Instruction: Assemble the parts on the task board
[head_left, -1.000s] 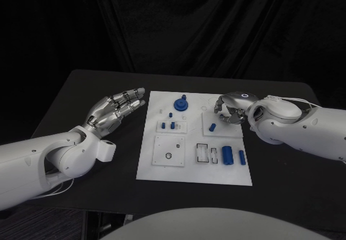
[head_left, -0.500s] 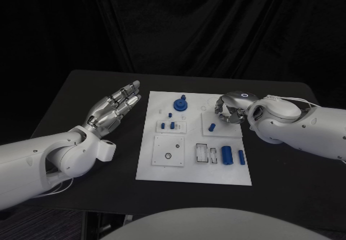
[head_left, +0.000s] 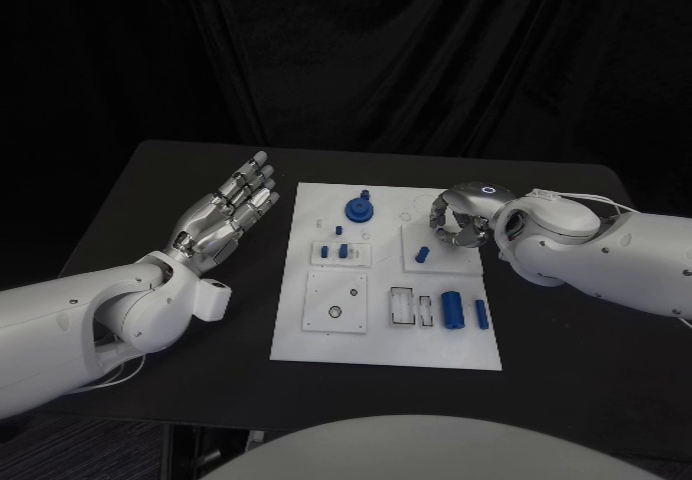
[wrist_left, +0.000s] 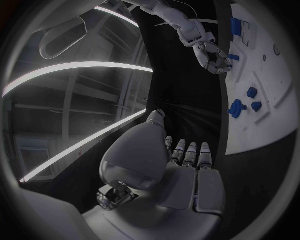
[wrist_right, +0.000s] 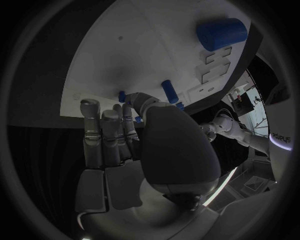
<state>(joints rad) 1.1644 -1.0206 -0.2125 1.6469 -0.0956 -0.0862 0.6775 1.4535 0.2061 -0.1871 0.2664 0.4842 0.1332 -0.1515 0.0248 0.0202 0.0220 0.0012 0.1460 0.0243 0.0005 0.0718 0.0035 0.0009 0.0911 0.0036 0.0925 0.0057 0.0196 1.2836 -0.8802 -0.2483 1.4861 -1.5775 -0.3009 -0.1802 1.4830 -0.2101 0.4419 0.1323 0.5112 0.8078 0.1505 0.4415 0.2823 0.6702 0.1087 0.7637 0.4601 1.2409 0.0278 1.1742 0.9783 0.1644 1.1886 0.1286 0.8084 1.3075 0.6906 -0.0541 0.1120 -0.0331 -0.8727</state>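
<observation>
Task board: white plate at frame centre; blue parts lie beside its lower-right slots.
Left hand: flat, fingers spread, nothing held.
Right hand: fingers curled over the board; whether anything is held cannot be told.

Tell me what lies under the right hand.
Under the right hand lies the white task board, with a small blue part beside the fingers. What the curled fingers cover cannot be seen.

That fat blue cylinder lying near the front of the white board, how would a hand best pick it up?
Probably from above, fingers pinching across the middle of the large blue cylinder. It lies flat on the task board, long axis running front to back, so its rounded sides are free; a slimmer blue piece beside it leaves less room on that side.
</observation>
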